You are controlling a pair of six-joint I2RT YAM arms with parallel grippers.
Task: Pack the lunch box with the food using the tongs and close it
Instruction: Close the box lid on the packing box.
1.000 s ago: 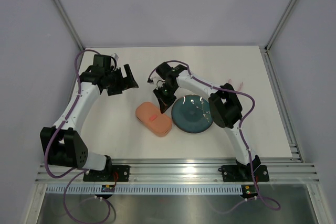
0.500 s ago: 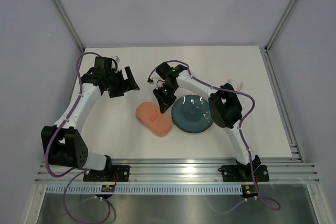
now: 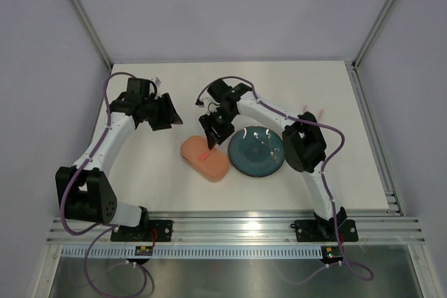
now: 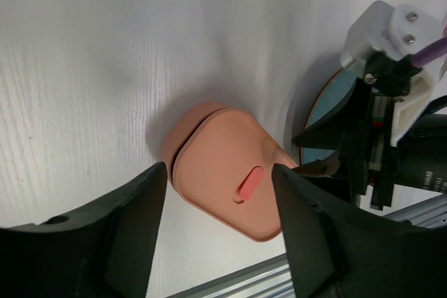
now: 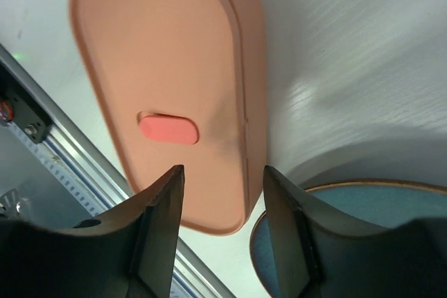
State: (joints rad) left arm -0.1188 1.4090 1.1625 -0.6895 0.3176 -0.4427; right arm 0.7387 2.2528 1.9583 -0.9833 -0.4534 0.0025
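Observation:
The salmon-pink lunch box (image 3: 204, 159) lies shut on the table, its flat lid carrying a small red mark (image 3: 202, 155). My left gripper (image 3: 166, 112) hangs open to the box's upper left; from its wrist I look down on the lid (image 4: 220, 172) between the jaws (image 4: 220, 242), nothing held. My right gripper (image 3: 214, 129) is open just above the box's far right end, over the lid (image 5: 167, 88), nothing between the jaws (image 5: 223, 242). No food shows. A thin pale shape (image 3: 266, 142) on the plate may be the tongs; I cannot tell.
A round teal plate (image 3: 256, 155) sits right of the box, almost touching it; its rim (image 5: 349, 186) shows beside my right finger. The right arm's elbow (image 3: 302, 146) overhangs the plate's right side. Faint pink marks (image 3: 313, 110) lie on the table beyond. Metal rails run along the front edge.
My right gripper has gone from shut to open and risen slightly over the box's end. The left gripper's jaws have narrowed and it has dipped a little toward the box.

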